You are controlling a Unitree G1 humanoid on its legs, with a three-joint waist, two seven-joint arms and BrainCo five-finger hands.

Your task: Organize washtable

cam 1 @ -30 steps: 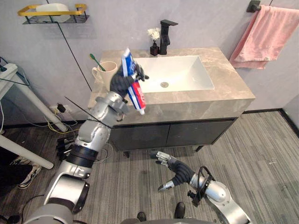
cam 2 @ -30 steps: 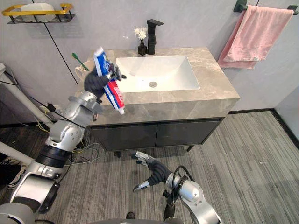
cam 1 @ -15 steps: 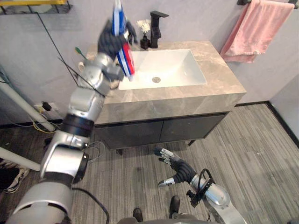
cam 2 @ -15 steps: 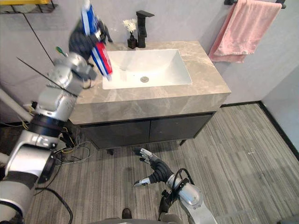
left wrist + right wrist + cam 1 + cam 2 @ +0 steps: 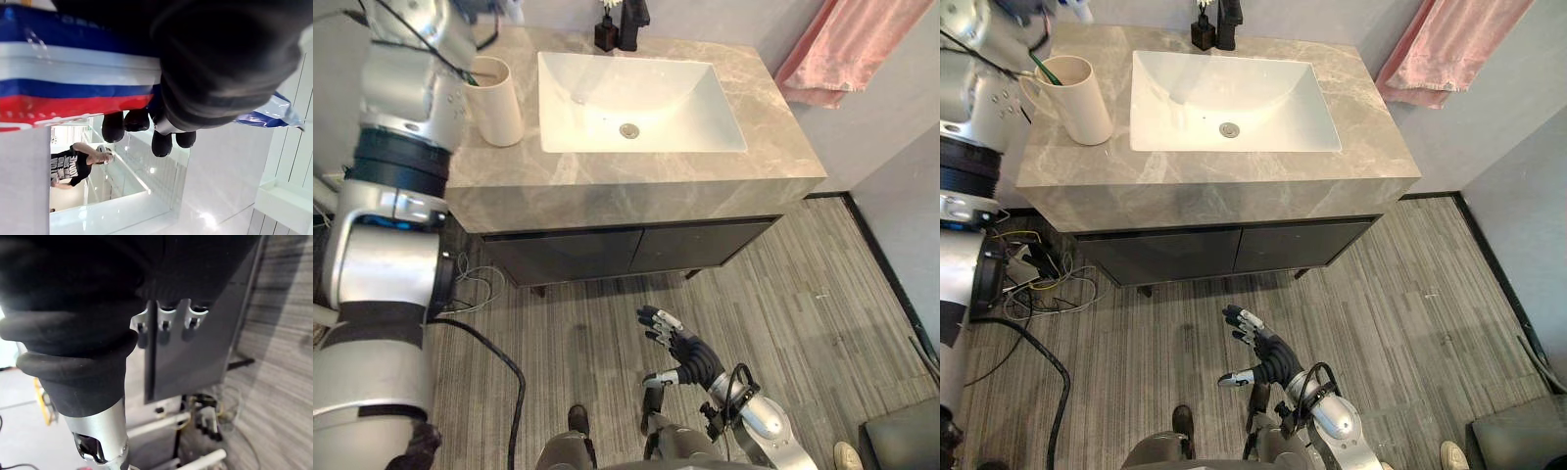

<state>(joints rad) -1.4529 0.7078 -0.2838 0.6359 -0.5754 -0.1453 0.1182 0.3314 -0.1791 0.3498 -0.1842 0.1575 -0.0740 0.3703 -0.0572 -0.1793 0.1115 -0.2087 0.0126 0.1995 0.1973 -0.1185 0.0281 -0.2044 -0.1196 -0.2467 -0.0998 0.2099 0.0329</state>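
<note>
Grey marble tops the one table (image 5: pixel 607 191), which carries one white sink (image 5: pixel 636 93), one cream cup (image 5: pixel 496 100) with one green toothbrush (image 5: pixel 1042 67) in it, one black faucet (image 5: pixel 631 12) and one small dark vase (image 5: pixel 604 31). One pink towel (image 5: pixel 847 49) hangs on the wall, well away from both hands. The left wrist view shows what the eye views do not: the left hand (image 5: pixel 195 98) has its dark-tipped fingers (image 5: pixel 113 126) curled tight round one red, white and blue toothpaste tube (image 5: pixel 73 73), and a person in a dark printed shirt (image 5: pixel 68 166) shows beyond those fingers. In the eye views the right hand (image 5: pixel 683 354) hangs low over the wood floor (image 5: pixel 803 313), fingers spread and holding nothing, with the table's two dark cabinet doors (image 5: pixel 636 250) beyond it. The right wrist view has its straight fingers (image 5: pixel 165 325) pointing toward those doors.
</note>
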